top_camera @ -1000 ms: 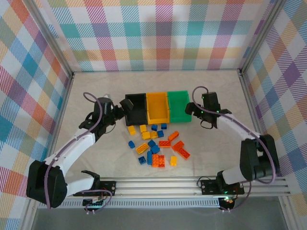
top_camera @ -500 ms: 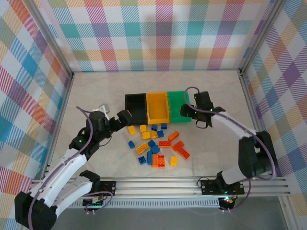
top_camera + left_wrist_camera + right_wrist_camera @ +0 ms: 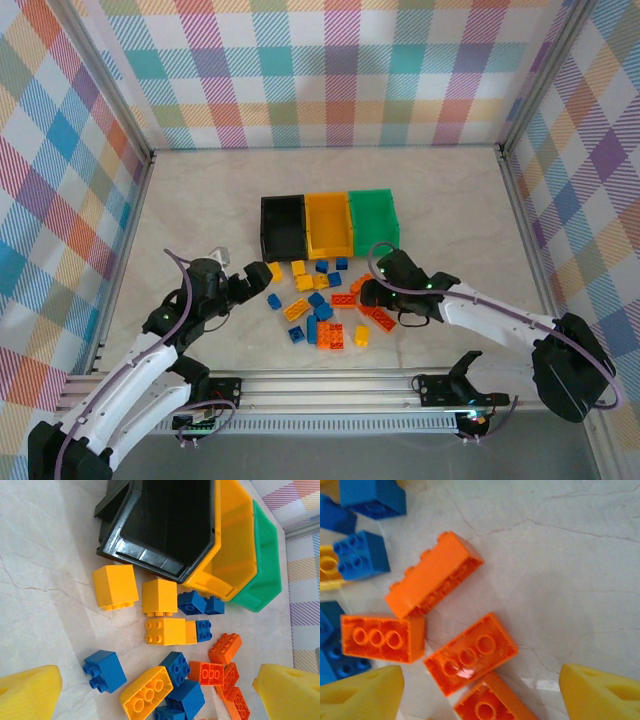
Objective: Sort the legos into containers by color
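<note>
Right wrist | right fingers point(image 3: 362, 690) spread over orange legos point(image 3: 470, 652) | left fingers point(image 3: 27, 692) spread, empty

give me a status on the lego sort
Left claw open, empty. Right claw open above orange legos. All legos loose on table, bins look empty. Nothing blocking.

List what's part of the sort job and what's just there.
Job: small studded plastic bricks, yellow, blue and orange; black plastic bin; yellow plastic bin; green plastic bin.
Just there: aluminium frame rail; checked fabric walls.
</note>
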Controlling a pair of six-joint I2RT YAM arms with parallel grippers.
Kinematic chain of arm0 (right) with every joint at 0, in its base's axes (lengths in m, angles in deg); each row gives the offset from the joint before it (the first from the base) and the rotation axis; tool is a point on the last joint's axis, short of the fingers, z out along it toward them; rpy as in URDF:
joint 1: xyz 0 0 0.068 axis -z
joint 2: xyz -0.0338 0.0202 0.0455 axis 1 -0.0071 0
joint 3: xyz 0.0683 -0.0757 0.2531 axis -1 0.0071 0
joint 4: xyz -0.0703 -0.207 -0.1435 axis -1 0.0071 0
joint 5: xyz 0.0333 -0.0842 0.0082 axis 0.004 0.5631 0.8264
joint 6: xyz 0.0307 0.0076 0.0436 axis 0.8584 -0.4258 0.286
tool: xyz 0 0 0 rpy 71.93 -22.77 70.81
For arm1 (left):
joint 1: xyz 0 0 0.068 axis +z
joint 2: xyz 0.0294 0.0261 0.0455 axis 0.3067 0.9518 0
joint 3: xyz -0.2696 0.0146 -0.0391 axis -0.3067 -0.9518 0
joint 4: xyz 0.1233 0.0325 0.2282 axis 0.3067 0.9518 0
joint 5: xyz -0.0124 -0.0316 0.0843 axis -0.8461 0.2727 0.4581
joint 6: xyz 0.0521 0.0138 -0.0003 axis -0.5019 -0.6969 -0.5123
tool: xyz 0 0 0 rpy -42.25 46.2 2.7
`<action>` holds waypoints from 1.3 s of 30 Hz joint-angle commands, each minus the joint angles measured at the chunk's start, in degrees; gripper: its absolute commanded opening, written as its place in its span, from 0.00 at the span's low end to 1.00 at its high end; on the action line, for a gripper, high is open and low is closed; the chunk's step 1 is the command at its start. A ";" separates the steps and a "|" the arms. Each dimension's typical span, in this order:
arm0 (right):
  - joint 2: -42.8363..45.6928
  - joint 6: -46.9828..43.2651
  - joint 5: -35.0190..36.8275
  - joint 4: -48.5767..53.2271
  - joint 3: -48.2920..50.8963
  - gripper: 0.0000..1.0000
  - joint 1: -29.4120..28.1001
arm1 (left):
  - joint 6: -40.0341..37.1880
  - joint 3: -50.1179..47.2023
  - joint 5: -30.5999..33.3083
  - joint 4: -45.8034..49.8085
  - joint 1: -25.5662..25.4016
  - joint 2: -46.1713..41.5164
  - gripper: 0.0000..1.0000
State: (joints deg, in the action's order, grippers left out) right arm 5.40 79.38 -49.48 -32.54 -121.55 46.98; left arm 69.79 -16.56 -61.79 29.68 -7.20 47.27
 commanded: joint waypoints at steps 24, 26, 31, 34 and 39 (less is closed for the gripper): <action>-24.43 26.55 7.76 1.49 -17.01 0.64 -1.95 | 2.23 -2.82 -0.44 -0.68 -0.43 -4.44 1.00; -25.55 26.98 7.19 1.96 -17.33 0.62 -1.95 | 2.23 -2.86 -0.10 -0.31 -0.49 -4.81 1.00; -26.98 27.09 5.91 2.27 -17.37 0.49 -1.91 | 2.27 -2.85 0.13 -0.22 -0.36 -5.08 1.00; -26.61 26.08 6.25 1.63 -17.27 0.39 -1.94 | 2.27 -2.22 0.44 0.29 -0.42 -5.00 1.00; -24.76 23.22 7.21 0.81 -17.63 0.24 -1.95 | 2.11 -0.56 0.75 1.10 -0.43 -4.85 1.00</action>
State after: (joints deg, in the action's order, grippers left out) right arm -20.98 104.45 -42.94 -32.06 -138.16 45.30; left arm 71.89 -18.70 -61.60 29.81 -7.24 42.79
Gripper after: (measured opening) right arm 0.263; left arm 0.999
